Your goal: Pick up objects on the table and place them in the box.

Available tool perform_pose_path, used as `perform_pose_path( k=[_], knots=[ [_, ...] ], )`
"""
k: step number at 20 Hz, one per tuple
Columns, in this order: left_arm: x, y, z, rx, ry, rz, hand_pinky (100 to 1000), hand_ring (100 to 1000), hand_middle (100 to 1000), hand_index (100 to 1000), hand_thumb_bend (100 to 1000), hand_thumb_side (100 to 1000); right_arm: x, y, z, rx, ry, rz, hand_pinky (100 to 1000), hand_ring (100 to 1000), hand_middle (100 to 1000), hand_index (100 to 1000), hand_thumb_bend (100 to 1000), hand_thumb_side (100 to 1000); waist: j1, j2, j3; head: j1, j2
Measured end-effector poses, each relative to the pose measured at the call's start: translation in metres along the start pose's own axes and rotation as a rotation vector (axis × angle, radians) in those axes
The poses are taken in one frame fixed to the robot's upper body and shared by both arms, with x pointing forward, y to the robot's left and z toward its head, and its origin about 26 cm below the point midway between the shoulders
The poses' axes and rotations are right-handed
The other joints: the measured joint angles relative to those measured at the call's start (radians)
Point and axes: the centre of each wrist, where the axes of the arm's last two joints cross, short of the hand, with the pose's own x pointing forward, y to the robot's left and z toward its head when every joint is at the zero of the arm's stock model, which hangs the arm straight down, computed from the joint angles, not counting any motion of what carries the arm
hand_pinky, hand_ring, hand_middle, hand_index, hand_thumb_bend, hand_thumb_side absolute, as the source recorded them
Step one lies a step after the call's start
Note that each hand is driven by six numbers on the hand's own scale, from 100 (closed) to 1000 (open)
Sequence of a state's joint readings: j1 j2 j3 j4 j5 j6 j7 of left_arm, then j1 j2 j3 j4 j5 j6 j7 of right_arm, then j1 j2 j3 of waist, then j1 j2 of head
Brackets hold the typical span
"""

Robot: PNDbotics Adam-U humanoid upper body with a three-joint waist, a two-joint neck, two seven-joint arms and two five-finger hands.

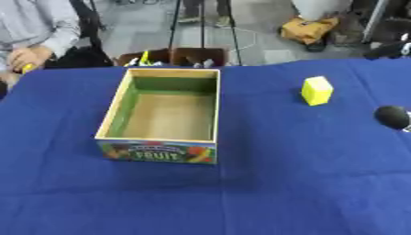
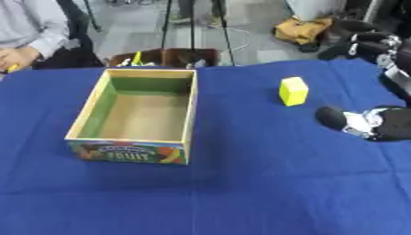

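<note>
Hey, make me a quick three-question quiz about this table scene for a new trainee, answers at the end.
1. True or false: the yellow block already lies inside the box.
2. Which hand is nearest the yellow block: A) the left hand, B) the right hand, C) a person's hand?
3. Fill in: the word printed on the front of the box is ____.

Key
1. False: the block stands on the blue tablecloth, to the right of the box, and the box holds nothing.
2. B: the right hand comes in from the right edge, just below and right of the block, not touching it.
3. FRUIT.
</note>
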State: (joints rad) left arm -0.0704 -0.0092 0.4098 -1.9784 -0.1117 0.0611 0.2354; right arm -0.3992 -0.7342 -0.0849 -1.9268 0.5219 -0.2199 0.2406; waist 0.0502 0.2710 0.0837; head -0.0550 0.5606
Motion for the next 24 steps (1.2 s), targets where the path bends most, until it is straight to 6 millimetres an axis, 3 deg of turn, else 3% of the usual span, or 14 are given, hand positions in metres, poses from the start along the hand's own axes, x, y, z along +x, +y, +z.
perform_pose_path(
  k=[10, 24],
  knots=[
    [-0.003, 0.000, 0.002, -0.017, 0.004, -0.003, 326, 419, 465, 637, 217, 684, -0.036, -0.004, -0.024, 0.100, 0.019, 0.062, 703, 1000, 697, 805, 767, 1000, 0.003, 0.006, 0.017, -0.021, -0.002],
    [-0.006, -0.002, 0.004, -0.040, 0.006, -0.002, 326, 419, 465, 637, 218, 686, -0.082, 0.005, -0.049, 0.251, 0.082, 0.136, 706, 1000, 712, 815, 812, 856, 0.002, 0.013, 0.034, -0.054, -0.018]
  ],
)
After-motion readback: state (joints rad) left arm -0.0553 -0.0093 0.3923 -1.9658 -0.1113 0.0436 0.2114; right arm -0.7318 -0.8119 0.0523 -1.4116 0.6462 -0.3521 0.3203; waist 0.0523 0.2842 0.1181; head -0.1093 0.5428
